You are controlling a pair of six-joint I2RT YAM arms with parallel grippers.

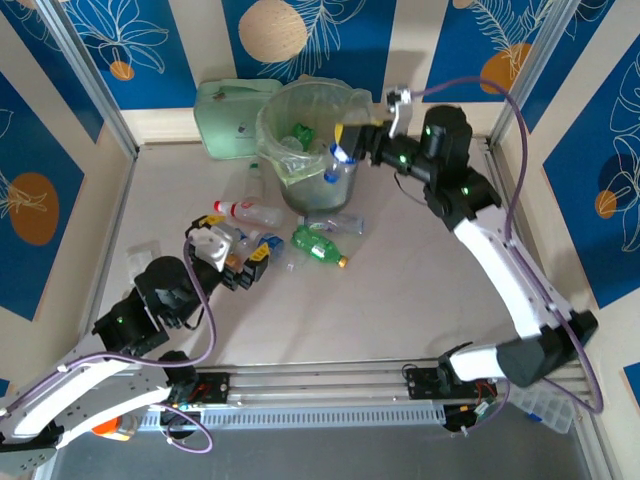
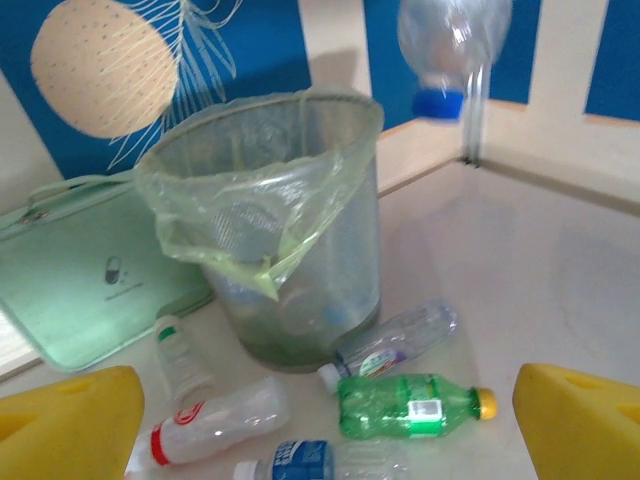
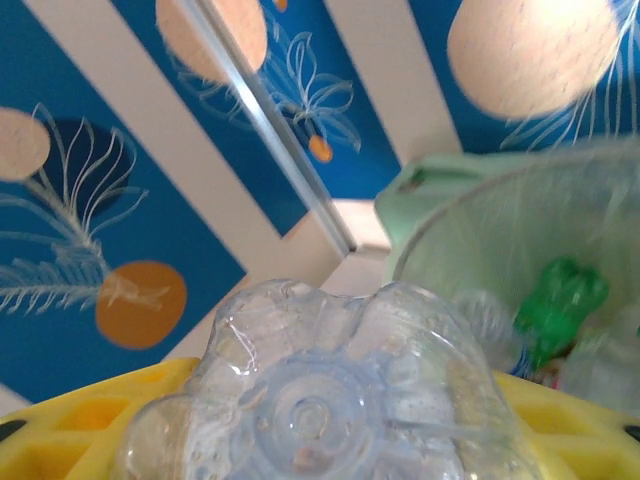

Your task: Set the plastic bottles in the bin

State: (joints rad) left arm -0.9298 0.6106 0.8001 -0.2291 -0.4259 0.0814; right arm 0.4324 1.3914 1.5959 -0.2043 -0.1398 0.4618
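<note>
Right tool (image 1: 352, 133) grips bottle (image 1: 339, 158); pale table (image 1: 400, 300), blue-patterned walls (image 1: 420, 40).

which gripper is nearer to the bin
Right. The right gripper holds a clear bottle at the rim of the bin; the left gripper hangs short of it, over the bottles lying on the table.

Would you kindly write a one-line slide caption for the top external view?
Right gripper holds a clear bottle near the bin's rim; open left gripper hovers above loose bottles on the table.
</note>
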